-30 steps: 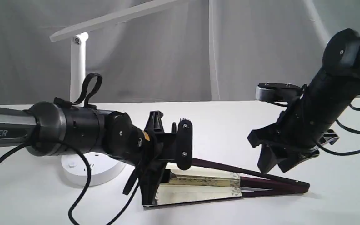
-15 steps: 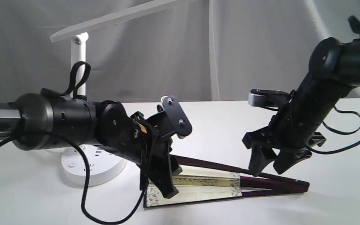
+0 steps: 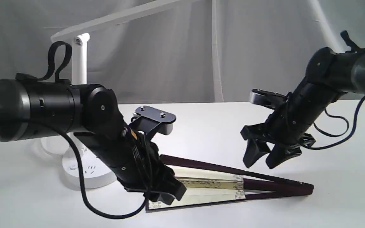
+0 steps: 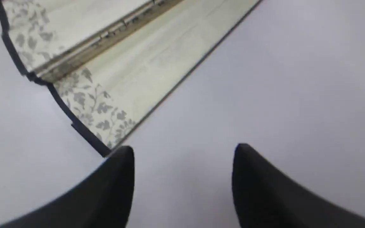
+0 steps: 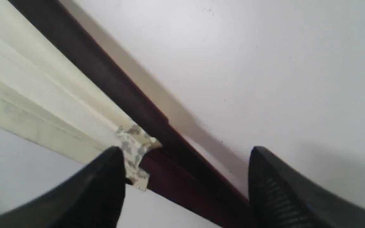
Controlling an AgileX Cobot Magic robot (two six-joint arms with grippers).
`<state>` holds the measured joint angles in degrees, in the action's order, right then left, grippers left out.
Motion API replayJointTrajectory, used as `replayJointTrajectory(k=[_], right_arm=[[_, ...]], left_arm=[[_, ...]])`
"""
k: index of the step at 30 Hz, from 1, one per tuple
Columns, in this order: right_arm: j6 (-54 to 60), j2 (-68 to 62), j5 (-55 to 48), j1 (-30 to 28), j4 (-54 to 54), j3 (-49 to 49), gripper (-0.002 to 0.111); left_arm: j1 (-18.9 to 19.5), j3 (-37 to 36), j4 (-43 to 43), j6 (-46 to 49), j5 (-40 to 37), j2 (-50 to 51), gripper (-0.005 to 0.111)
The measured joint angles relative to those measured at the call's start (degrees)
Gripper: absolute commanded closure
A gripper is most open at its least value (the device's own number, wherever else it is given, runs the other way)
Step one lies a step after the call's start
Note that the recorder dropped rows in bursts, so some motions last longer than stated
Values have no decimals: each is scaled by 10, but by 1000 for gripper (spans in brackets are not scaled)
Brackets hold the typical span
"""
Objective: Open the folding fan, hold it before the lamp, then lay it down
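Observation:
The folding fan (image 3: 214, 186) lies on the white table, only partly spread, its cream leaf with grey floral border between dark maroon guards that meet at the right. My left gripper (image 3: 166, 193) hangs open just over the leaf's wide end; in the left wrist view the left gripper (image 4: 182, 177) frames bare table beside the fan's corner (image 4: 84, 104). My right gripper (image 3: 261, 158) is open and above the upper guard, apart from it. In the right wrist view the right gripper (image 5: 185, 180) straddles the maroon guard (image 5: 122, 98). The lamp (image 3: 79, 69) stands at the back left.
The lamp's round base (image 3: 87, 177) sits partly hidden behind my left arm, and its head bar (image 3: 119, 17) reaches overhead. Black cables (image 3: 84, 193) droop from the left arm. A grey curtain backs the table.
My left gripper has rotated and dipped toward the fan's wide end. The right gripper has shifted left and a little lower over the guard. The fan has not moved.

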<state>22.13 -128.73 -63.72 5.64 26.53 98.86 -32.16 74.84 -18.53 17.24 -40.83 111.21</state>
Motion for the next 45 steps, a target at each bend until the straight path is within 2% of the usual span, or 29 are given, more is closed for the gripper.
replayJointTrajectory(k=[8,16,28,45], right_arm=[[121,-31,-23,-10,90,1,51],[133,-63,-24,-10,126,1,51],[162,-88,-42,-10,254,2,51],[177,-105,4,0,296,3,51]], left_arm=[[0,0,0,-31,-32,0,60],[0,0,-4,-57,-46,-1,60],[0,0,-21,-62,-55,-1,60],[0,0,-57,-62,-56,-1,60]])
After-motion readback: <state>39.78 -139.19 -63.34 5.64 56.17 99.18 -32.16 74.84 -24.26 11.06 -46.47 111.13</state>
